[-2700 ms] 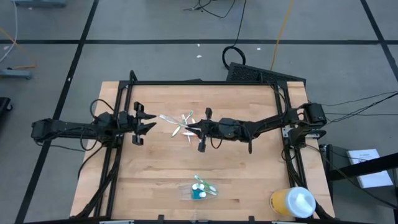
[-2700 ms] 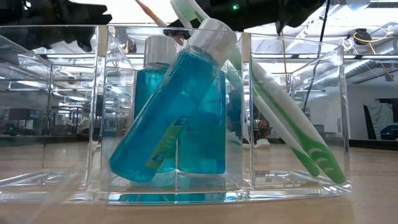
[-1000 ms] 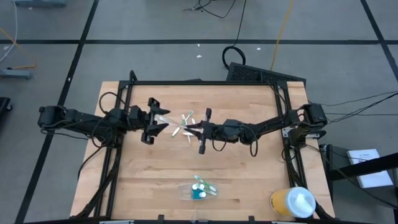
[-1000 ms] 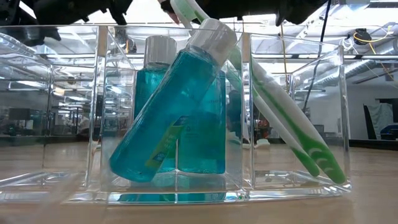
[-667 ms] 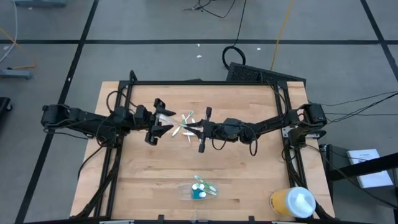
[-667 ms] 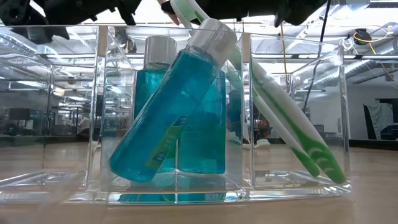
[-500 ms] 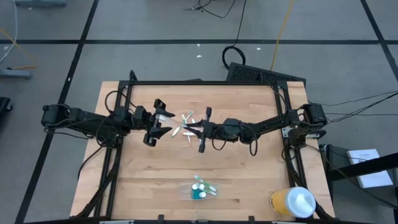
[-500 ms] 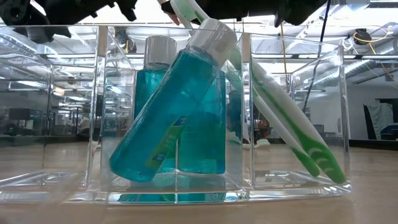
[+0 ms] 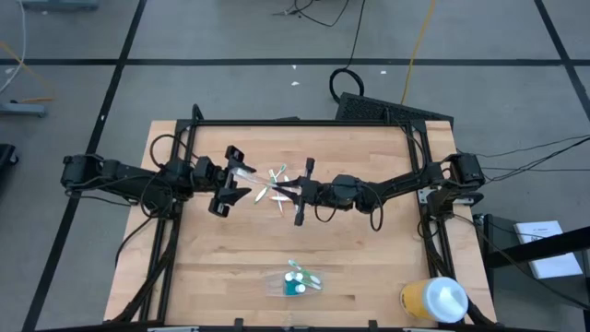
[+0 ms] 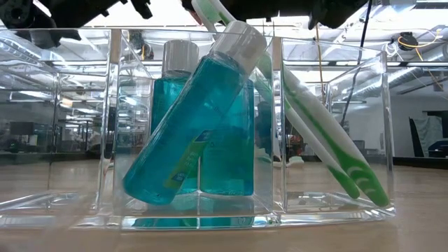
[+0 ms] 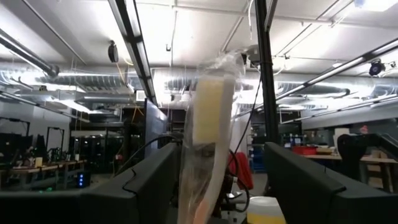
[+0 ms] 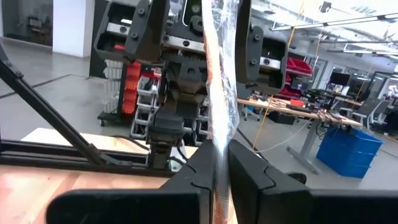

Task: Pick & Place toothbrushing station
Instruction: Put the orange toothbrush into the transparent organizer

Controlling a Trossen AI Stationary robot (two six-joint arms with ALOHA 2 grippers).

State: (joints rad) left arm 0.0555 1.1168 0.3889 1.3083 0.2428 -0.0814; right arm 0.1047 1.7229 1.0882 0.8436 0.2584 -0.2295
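Station (image 9: pixel 295 279) at worktop (image 9: pixel 369 258) six o'clock, part-filled; right pincer (image 9: pixel 293 191) clenches wrapped brush (image 9: pixel 267 189), unplaced, left pincer (image 9: pixel 232 180) released around it.

Grey floor (image 9: pixel 230 37) crossed by dark tape lines (image 9: pixel 277 62) is surrounding the wooden table (image 9: pixel 369 249) in the high view; black and yellow cables (image 9: pixel 415 46) are trailing across it, and a white sheet of paper (image 9: pixel 544 247) is lying at the right edge. In the left wrist view, silver ducts (image 11: pixel 93 78) and pipes are running beneath a white ceiling (image 11: pixel 199 25), with strip lights (image 11: pixel 81 106) glowing. In the right wrist view, a blue bin (image 12: pixel 348 152) is standing beside a desk (image 12: pixel 292 112) with office chairs (image 12: pixel 373 112) behind it.
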